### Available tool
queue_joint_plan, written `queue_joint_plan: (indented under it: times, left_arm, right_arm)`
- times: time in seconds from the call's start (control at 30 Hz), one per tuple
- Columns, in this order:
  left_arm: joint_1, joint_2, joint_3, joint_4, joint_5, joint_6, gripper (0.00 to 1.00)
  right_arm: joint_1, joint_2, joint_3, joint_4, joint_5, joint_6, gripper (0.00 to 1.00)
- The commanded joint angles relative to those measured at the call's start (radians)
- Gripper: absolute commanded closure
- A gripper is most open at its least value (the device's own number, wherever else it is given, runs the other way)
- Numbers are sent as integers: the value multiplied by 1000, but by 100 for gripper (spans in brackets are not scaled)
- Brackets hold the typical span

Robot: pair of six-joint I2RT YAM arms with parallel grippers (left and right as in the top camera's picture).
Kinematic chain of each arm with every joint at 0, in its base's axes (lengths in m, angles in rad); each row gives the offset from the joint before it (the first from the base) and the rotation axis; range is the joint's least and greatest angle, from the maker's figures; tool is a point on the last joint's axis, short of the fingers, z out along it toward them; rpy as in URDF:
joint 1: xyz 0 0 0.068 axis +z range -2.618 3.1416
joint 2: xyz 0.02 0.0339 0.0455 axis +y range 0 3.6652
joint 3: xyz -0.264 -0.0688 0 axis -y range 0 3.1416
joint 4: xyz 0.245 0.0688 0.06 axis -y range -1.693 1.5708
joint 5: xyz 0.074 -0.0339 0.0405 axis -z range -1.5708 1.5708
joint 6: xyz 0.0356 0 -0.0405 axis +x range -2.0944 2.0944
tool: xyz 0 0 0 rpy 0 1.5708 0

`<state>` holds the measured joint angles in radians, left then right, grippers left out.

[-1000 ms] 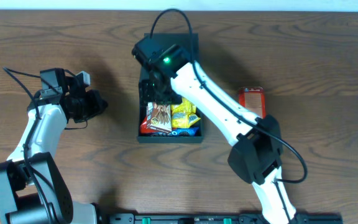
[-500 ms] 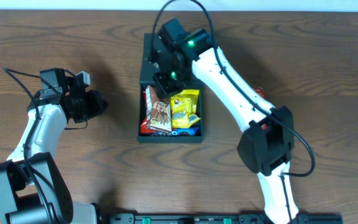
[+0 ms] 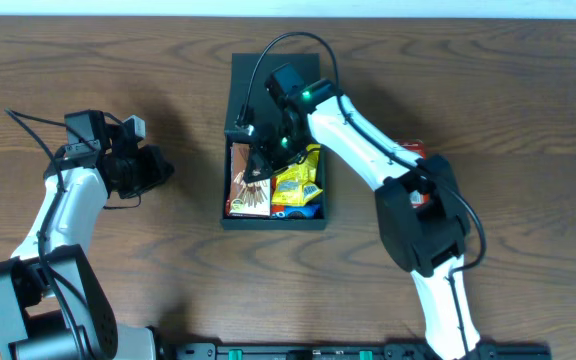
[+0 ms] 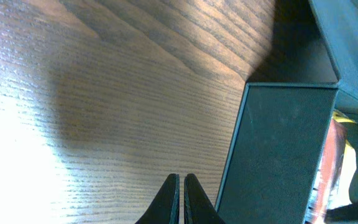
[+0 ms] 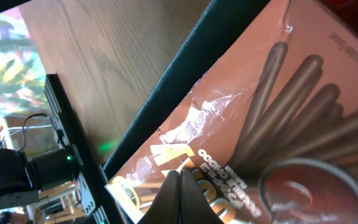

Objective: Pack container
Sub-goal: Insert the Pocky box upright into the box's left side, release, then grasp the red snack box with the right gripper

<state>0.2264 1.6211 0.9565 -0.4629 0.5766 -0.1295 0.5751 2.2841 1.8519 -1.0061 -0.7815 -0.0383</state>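
The container (image 3: pixel 231 216) is a dark square box at the table's middle, its flap lid (image 3: pixel 243 85) lying open on the far side. Inside lie a brown chocolate-stick packet (image 3: pixel 248 192), a yellow packet (image 3: pixel 298 182) and a blue one (image 3: pixel 306 210). My right gripper (image 3: pixel 261 165) hangs over the box, shut with nothing between its fingers. In the right wrist view its tips (image 5: pixel 179 175) sit just over the brown packet (image 5: pixel 278 93), beside the box wall (image 5: pixel 185 81). My left gripper (image 3: pixel 165 170) is shut and empty, left of the box; its tips (image 4: pixel 180 179) rest near the box's side (image 4: pixel 278 155).
A red packet (image 3: pixel 415 150) lies on the wooden table right of the box, mostly hidden under my right arm. Black rail hardware (image 3: pixel 348 351) runs along the table's near edge.
My right gripper swung out over the lid, then came back down over the packets, and its jaws closed. The brown packet now lies straighter. The left arm has not moved.
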Motion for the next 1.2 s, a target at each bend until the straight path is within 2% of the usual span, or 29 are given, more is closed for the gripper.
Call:
queue_joint_plan:
  times: [0.0, 0.27, 0.4, 0.5, 0.63, 0.67, 0.73, 0.77, 0.83, 0.9, 0.97, 1.0, 1.03, 1.1, 1.17]
  left_arm:
    - [2, -17, -5, -9, 8, 18, 94]
    - [2, -17, -5, -21, 9, 17, 94]
    - [2, -17, -5, -27, 8, 17, 94]
    - [2, -17, -5, -29, 8, 17, 94]
    - [2, -17, -5, -28, 8, 18, 94]
    - [2, -17, -5, -28, 7, 18, 94]
    - [2, -17, -5, -28, 7, 18, 94]
    - [2, -17, -5, -28, 7, 18, 94]
    - [2, -17, -5, -28, 7, 18, 94]
    - [2, -17, -5, -28, 7, 18, 94]
    - [2, -17, -5, -28, 7, 17, 94]
    - [2, -17, -5, -28, 7, 18, 94]
    - [2, -17, -5, -28, 0, 17, 94]
    - [2, -17, -5, -27, -8, 17, 94]
    - [2, -17, -5, -27, -8, 17, 94]
  right_arm:
    - [14, 57, -15, 19, -16, -19, 98]
    - [16, 84, -15, 85, -3, -19, 98]
    - [6, 82, 5, 56, -2, -19, 98]
    - [-27, 78, 126, -93, -1, -31, 98]
    - [-86, 58, 387, -312, 10, -106, 98]
    - [-104, 46, 461, -353, 54, -106, 98]
    - [-147, 15, 591, -426, 280, -105, 97]
    - [-164, 6, 621, -449, 410, -105, 88]
    - [-211, -6, 641, -512, 698, -105, 50]
    - [-262, -6, 602, -533, 803, -60, 39]
    - [-306, -6, 550, -538, 811, -37, 27]
    - [-332, -6, 504, -536, 813, -37, 17]
    - [-353, -6, 461, -532, 812, -37, 15]
    - [-393, -6, 352, -513, 812, -37, 3]
    - [-419, -6, 243, -491, 830, -2, 2]
